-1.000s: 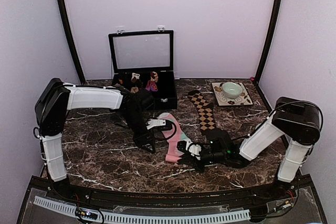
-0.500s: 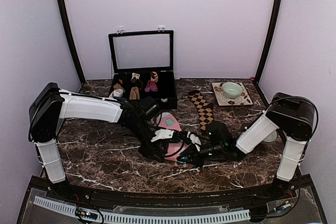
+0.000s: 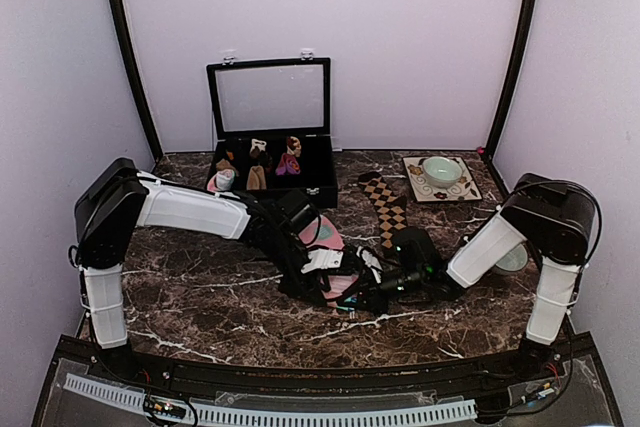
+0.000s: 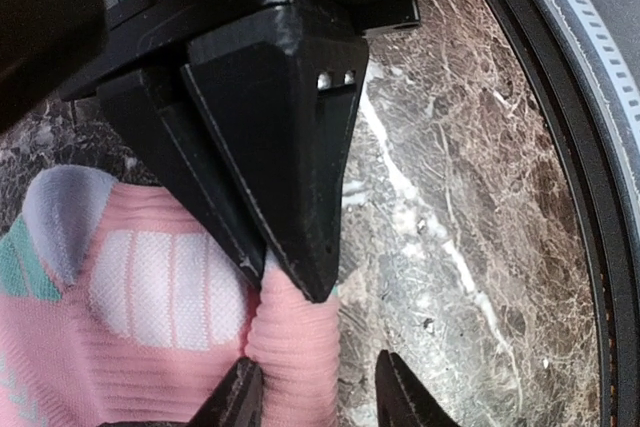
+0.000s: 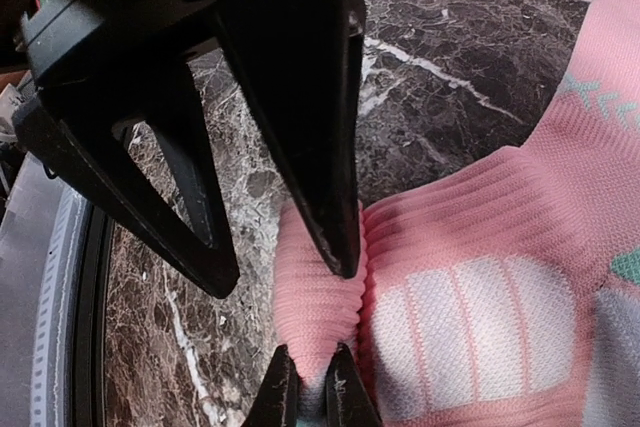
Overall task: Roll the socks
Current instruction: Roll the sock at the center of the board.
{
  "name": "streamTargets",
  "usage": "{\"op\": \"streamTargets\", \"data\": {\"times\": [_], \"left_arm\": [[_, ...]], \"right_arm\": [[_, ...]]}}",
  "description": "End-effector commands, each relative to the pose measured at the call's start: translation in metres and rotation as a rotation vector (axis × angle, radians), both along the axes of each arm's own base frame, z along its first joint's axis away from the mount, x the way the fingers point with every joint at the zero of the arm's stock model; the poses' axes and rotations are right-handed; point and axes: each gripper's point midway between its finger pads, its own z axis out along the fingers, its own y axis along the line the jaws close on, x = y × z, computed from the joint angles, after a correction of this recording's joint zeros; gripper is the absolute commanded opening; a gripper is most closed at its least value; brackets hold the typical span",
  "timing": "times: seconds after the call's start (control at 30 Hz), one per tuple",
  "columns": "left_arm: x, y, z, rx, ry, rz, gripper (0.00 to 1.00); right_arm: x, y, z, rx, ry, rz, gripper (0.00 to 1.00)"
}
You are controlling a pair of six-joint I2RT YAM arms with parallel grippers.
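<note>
The right gripper (image 3: 362, 287) clamps the ribbed cuff of the pink sock (image 5: 470, 277) at table centre, and the left gripper is still closing, before rolling can begin; the brown checked sock (image 3: 388, 209) lies untouched behind.

Near the middle of the bench (image 3: 200, 297) lies one sock (image 3: 325, 234), with both arms' tools meeting over its near end (the left tool (image 3: 345, 292) from the left, the right tool (image 3: 372, 285) from the right). The second sock (image 3: 388, 209) lies behind and to the right. An open case (image 3: 270, 137) stands at the back, left of a tray (image 3: 413, 185) carrying a bowl (image 3: 441, 169).
</note>
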Motion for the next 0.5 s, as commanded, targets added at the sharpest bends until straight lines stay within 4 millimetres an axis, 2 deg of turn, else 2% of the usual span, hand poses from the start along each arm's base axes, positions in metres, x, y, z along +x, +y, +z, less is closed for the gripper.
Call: {"op": "streamTargets", "data": {"times": [0.0, 0.1, 0.23, 0.33, 0.37, 0.43, 0.47], "left_arm": [[0.000, 0.003, -0.010, 0.033, 0.001, -0.022, 0.39], [-0.001, 0.006, -0.018, 0.059, 0.011, -0.027, 0.30], [0.006, 0.003, -0.024, 0.083, 0.022, 0.011, 0.01], [0.008, 0.002, -0.026, 0.088, 0.083, 0.034, 0.00], [0.007, 0.003, -0.028, 0.094, 0.111, 0.039, 0.00], [0.005, 0.007, -0.032, 0.112, 0.171, 0.049, 0.00], [0.005, 0.009, -0.034, 0.123, 0.198, 0.053, 0.00]], "right_arm": [[-0.031, -0.055, -0.078, -0.318, 0.224, -0.064, 0.00], [-0.029, -0.053, -0.077, -0.313, 0.225, -0.065, 0.00], [-0.026, -0.053, -0.073, -0.302, 0.183, -0.060, 0.07], [-0.021, -0.054, -0.064, -0.274, 0.105, -0.064, 0.14], [-0.019, -0.054, -0.057, -0.255, 0.074, -0.071, 0.18], [-0.012, -0.055, -0.040, -0.206, -0.002, -0.102, 0.40], [-0.008, -0.056, -0.031, -0.183, -0.044, -0.121, 0.46]]}}
